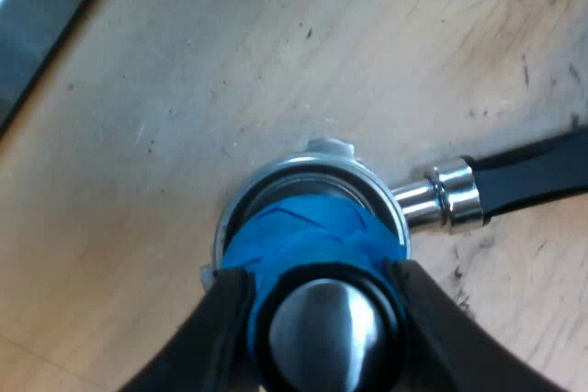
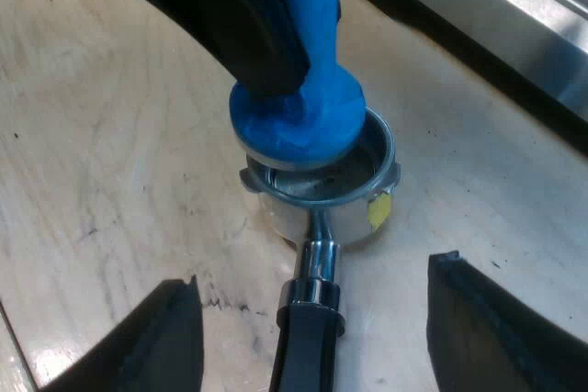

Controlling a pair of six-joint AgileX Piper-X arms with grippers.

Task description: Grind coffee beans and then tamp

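Wooden tabletop (image 2: 101,162), pale and scuffed, with dark smudges near the holder. No tabletop edge can be made out for certain.

Espresso machine (image 2: 514,34): the right wrist view gives its steel body and dark base close beyond the holder. The left wrist view gives a grey metal strip that may be the same; cannot tell.

Holder (image 2: 322,213) stands upright on the wood near the machine's base, loose. Its dark handle (image 1: 537,176) lies level above the tabletop.

Left gripper (image 1: 326,319) is clamped on the blue tamper (image 2: 303,107), black fingers (image 1: 216,328) pressed to either side just below its metal cap.

From above, the left wrist view has the tamper base inside the basket rim. The right wrist view shows otherwise: the base is tilted and held over the rim's side away from the machine, leaving the handle side of the basket open. The contents there are too dark to tell.

Right gripper (image 2: 314,274) has its fingers spread wide, one on each side of the handle, touching nothing.

Small yellow tag (image 2: 378,211) on the holder's outer wall shows in the right wrist view.
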